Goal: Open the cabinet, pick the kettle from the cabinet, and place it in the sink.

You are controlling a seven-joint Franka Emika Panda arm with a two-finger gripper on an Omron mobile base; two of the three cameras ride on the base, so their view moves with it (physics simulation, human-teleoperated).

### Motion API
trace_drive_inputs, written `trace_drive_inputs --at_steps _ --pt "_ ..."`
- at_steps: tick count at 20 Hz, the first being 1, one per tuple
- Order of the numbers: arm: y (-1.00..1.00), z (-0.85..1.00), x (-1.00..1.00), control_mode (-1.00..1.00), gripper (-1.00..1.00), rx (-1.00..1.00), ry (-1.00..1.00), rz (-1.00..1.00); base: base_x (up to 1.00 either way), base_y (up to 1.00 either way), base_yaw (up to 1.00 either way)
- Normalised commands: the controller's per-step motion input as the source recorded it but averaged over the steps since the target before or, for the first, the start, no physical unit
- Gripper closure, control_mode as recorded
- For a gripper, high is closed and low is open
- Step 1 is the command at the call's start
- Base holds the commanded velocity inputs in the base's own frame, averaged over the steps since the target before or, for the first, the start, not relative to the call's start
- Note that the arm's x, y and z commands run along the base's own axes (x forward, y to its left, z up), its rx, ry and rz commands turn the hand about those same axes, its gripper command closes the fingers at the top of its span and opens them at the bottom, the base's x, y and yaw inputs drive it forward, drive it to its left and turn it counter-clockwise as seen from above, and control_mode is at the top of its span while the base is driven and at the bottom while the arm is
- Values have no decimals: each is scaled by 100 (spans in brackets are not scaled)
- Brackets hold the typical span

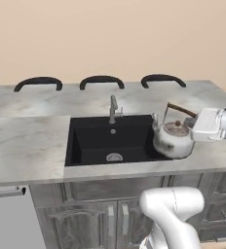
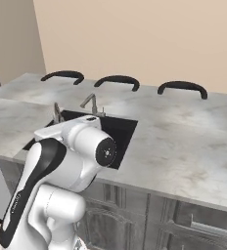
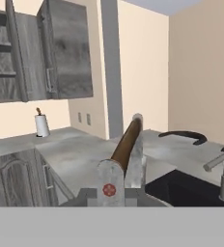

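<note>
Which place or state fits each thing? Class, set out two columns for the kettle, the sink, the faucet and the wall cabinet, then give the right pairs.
Things:
1. kettle
2. sink
3. faucet
4. cabinet

Places or states:
A. door swung open
B. held by its brown handle in the shut gripper, over the basin's right edge
C. black basin set in the grey marble countertop
D. upright at the basin's back rim

Pairs: 1-B, 2-C, 3-D, 4-A
</note>
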Motion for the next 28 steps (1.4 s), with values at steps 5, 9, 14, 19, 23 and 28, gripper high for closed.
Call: trace_drive_inputs --at_steps 5,9,14,19,23,28 --pt "-24 0 12 -100 100 4 16 -3 0 0 0" --pt "-15 0 19 -100 100 1 15 0 0 0 0" --pt "-2 -1 23 -100 100 0 3 10 0 0 0" --pt "0 -7 25 -100 100 0 0 13 0 0 0" --pt "0 -6 8 -100 100 0 0 13 0 0 0" --pt "3 -7 2 -100 100 0 1 2 0 0 0"
